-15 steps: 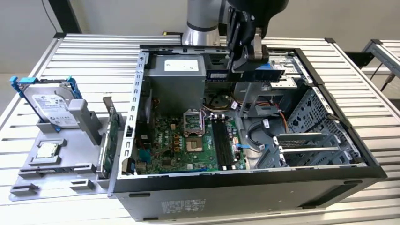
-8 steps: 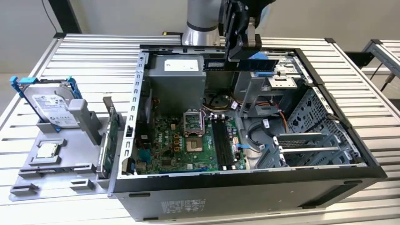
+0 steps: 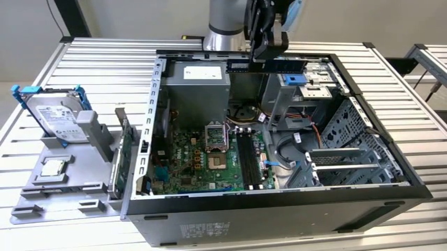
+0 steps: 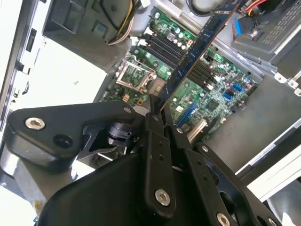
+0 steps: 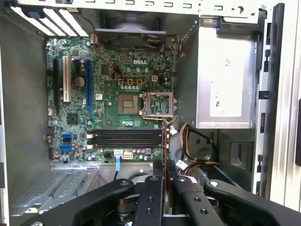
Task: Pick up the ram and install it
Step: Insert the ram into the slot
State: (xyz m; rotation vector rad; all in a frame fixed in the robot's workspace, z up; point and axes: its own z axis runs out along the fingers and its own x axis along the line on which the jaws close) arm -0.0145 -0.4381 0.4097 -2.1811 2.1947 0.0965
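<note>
- Slatted metal table (image 3: 104,57) is shown bearing an open case (image 3: 279,209), with the motherboard (image 3: 209,162) exposed inside.
- The gripper (image 3: 267,56) is held above the case's far edge in the exterior view. Its fingers are closed narrowly near the middle of the ram (image 3: 286,65).
- In the second wrist view, the ram (image 4: 197,52) is seen projecting from the gripper (image 4: 157,112), raised above the motherboard and not touching it.
- In the first wrist view, the ram (image 5: 164,141) is seen edge-on, near one end of the black slots (image 5: 124,139).
- A hard drive (image 3: 56,112) is stood on a grey holder (image 3: 63,183) at the exterior view's left, beside the case.
</note>
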